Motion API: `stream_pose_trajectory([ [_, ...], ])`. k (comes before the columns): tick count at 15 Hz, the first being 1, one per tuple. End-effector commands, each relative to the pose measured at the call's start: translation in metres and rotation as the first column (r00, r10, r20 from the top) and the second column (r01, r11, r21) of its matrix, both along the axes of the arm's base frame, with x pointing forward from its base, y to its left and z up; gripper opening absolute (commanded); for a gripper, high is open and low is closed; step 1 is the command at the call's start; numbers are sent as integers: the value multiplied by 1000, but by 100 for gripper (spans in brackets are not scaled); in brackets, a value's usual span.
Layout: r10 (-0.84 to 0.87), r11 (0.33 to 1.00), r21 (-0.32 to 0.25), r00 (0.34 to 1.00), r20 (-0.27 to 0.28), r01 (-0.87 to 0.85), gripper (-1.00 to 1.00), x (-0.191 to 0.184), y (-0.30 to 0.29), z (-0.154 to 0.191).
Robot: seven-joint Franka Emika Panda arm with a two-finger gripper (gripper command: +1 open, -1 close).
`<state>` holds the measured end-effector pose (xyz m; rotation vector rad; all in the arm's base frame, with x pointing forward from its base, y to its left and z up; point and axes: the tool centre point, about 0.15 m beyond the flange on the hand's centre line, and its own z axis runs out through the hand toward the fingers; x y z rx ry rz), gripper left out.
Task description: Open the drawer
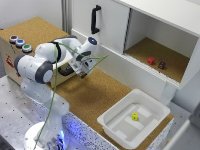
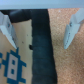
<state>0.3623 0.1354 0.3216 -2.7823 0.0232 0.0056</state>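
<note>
The drawer belongs to the brown box (image 1: pixel 9 50) at the exterior view's left, and the arm hides most of its front. Its black handle (image 1: pixel 64 71) pokes out below the forearm. In the wrist view the handle (image 2: pixel 42 47) is a dark bar running between my two pale fingertips (image 2: pixel 7 29), over a brown face with a blue printed figure (image 2: pixel 12 62). My gripper (image 1: pixel 82 69) is open and straddles the handle; I cannot tell whether the fingers touch it. The drawer looks open.
Three coloured buttons (image 1: pixel 20 43) sit on top of the box. A white cabinet with a black door handle (image 1: pixel 95 19) stands behind, its open shelf holding a red block (image 1: pixel 150 60) and a dark one (image 1: pixel 162 64). A white bin (image 1: pixel 120 122) holds a yellow cube (image 1: pixel 134 116).
</note>
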Motion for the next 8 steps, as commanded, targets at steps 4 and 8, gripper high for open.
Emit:
stream_pose_trajectory([
  [4,-98,966,-225,986,133,127,100,-45,-1,92],
  [8,-121,950,-268,979,167,163,100,-58,-23,110],
])
